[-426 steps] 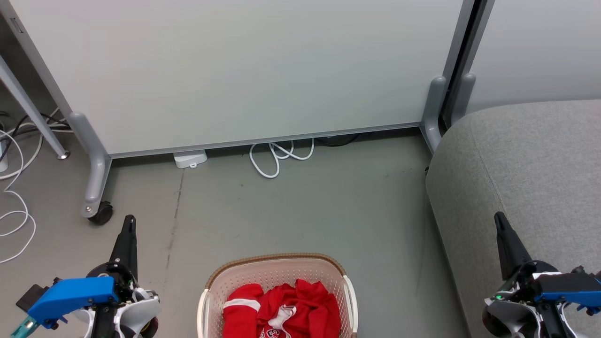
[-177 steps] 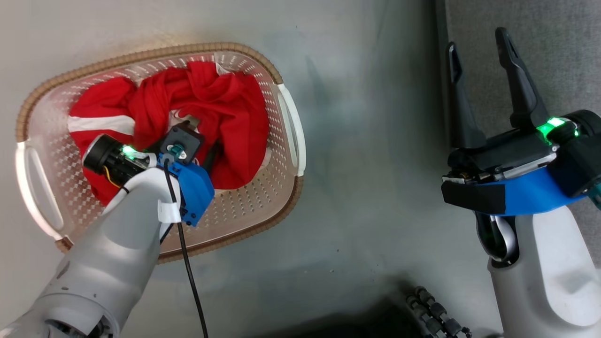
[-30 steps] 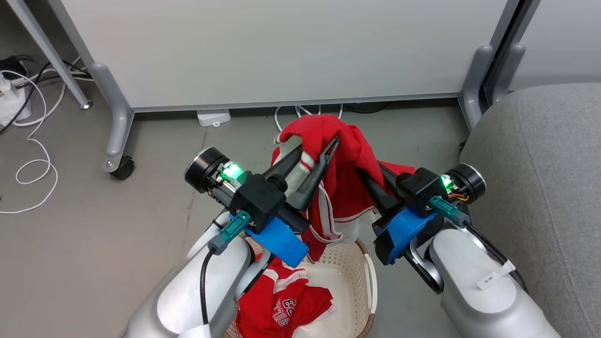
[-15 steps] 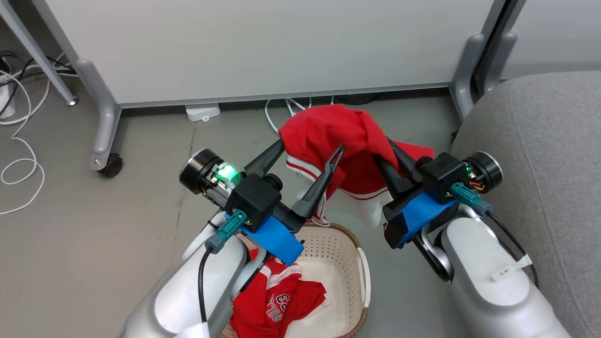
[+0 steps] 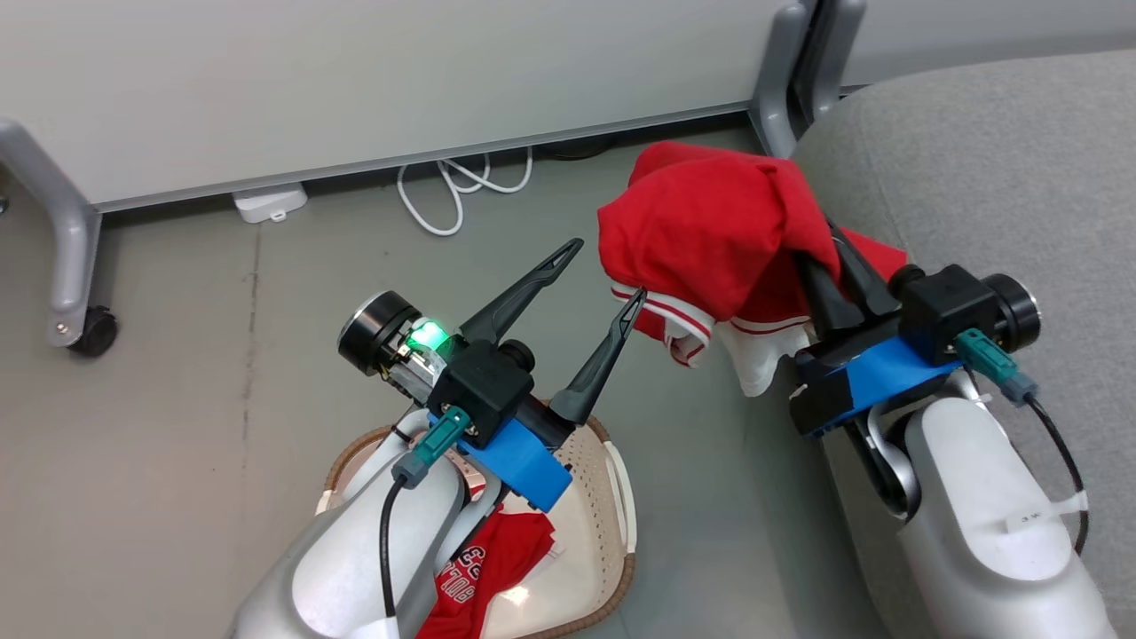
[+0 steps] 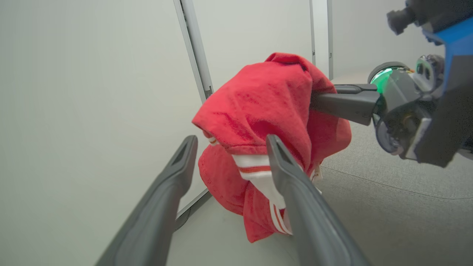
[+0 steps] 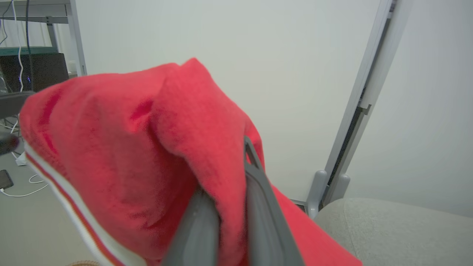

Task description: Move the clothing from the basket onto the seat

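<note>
right gripper (image 5: 825, 266) grips the red garment (image 5: 710, 231) beside the seat (image 5: 976, 160); left gripper (image 5: 608, 267) gapes, perhaps brushing its trim

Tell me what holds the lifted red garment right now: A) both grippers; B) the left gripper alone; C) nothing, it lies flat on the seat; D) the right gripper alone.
D: the right gripper has its jaws shut on the red garment, while the left gripper stands beside it with jaws wide open, gripping nothing.
</note>
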